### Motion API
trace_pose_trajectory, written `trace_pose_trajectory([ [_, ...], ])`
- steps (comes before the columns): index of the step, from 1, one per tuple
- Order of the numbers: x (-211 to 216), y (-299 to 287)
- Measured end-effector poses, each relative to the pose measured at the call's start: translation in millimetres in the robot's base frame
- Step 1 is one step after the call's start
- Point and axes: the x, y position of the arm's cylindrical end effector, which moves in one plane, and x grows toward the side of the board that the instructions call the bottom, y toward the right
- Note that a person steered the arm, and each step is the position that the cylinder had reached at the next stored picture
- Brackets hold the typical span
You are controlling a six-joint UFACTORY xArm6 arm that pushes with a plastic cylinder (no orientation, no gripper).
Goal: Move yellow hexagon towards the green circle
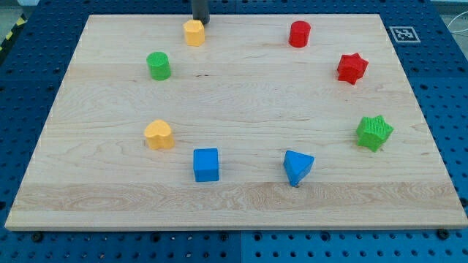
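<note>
From the hexagon (194,33), your lane to the circle (159,66) at eight o'clock is open; my tip (201,22) crowds its two o'clock side.

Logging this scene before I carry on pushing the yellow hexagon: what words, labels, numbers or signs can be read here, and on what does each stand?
No readable words or numbers anywhere.
One sign only: a black-and-white square marker at the board's top right corner; a coded pattern, no text.
The blocks carry no lettering.

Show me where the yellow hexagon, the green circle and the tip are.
yellow hexagon (194,33), camera view, top face
green circle (159,65), camera view, top face
my tip (200,22), camera view, the rod's lower end
</note>
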Motion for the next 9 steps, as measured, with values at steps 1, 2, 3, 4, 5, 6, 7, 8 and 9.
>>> trace_pose_trajectory([
  [1, 0.7, -1.0],
  [2, 7.3, -2.7],
  [3, 13.9, -2.6],
  [4, 23.5, 2.0],
  [5, 26.1, 3.5],
  [6, 26.1, 3.5],
  [7, 26.2, -3.5],
  [8, 31.3, -9.7],
  [9, 35.3, -9.7],
])
